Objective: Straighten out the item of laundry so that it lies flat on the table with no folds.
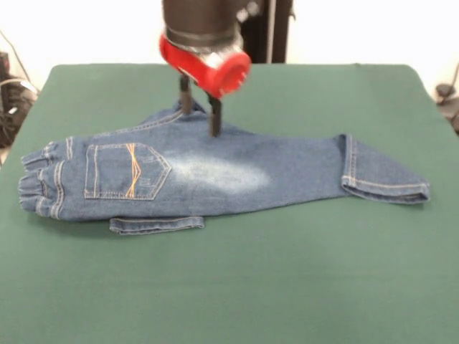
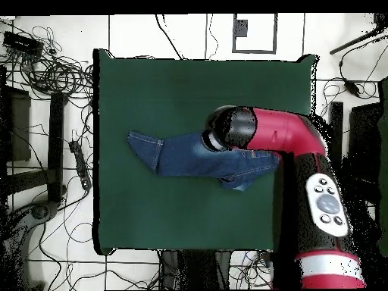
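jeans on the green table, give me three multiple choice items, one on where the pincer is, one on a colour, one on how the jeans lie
1. Where is the pincer?
A. over the upper edge of the jeans
B. over the bare green table, clear of the jeans
C. at the folded leg cuff

2. What colour is the wavy stitching on the back pocket?
A. white
B. orange
C. green

3. How do the jeans lie?
A. fully flat, both legs spread apart
B. rolled into a ball
C. on their side, one leg end folded over

Answers:
1. A: in the front view the two dark fingers come down at the jeans' far edge, near the middle.
2. B: orange lines run down the pocket.
3. C: the leg end on the right of the front view is doubled over, and a second hem pokes out beneath.
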Robot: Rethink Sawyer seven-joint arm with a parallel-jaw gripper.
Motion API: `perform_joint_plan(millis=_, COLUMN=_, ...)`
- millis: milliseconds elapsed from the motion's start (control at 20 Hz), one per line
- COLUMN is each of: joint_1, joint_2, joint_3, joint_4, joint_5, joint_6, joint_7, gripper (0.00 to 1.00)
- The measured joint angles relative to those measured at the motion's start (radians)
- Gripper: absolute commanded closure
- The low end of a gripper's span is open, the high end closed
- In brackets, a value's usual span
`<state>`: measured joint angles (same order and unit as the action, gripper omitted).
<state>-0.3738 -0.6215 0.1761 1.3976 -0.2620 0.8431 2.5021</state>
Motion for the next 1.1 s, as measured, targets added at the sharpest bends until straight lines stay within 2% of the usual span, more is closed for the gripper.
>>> perform_joint_plan(millis=100, joint_1=-0.054, joint_2=-0.047, joint_3=0.034, joint_4=0.015, joint_5=-0.001, joint_6=0.0, joint_7=-0.068, gripper=0.0)
perform_joint_plan(millis=400, joint_1=-0.128, joint_2=-0.135, joint_3=0.063, joint_4=0.022, joint_5=-0.036, joint_6=0.0, joint_7=-0.217, gripper=0.0)
perform_joint_plan(millis=600, joint_1=-0.133, joint_2=-0.166, joint_3=0.064, joint_4=0.022, joint_5=-0.066, joint_6=0.0, joint_7=-0.259, gripper=0.0)
perform_joint_plan(millis=1100, joint_1=-0.123, joint_2=-0.174, joint_3=0.07, joint_4=0.022, joint_5=-0.083, joint_6=0.0, joint_7=-0.259, gripper=0.0)
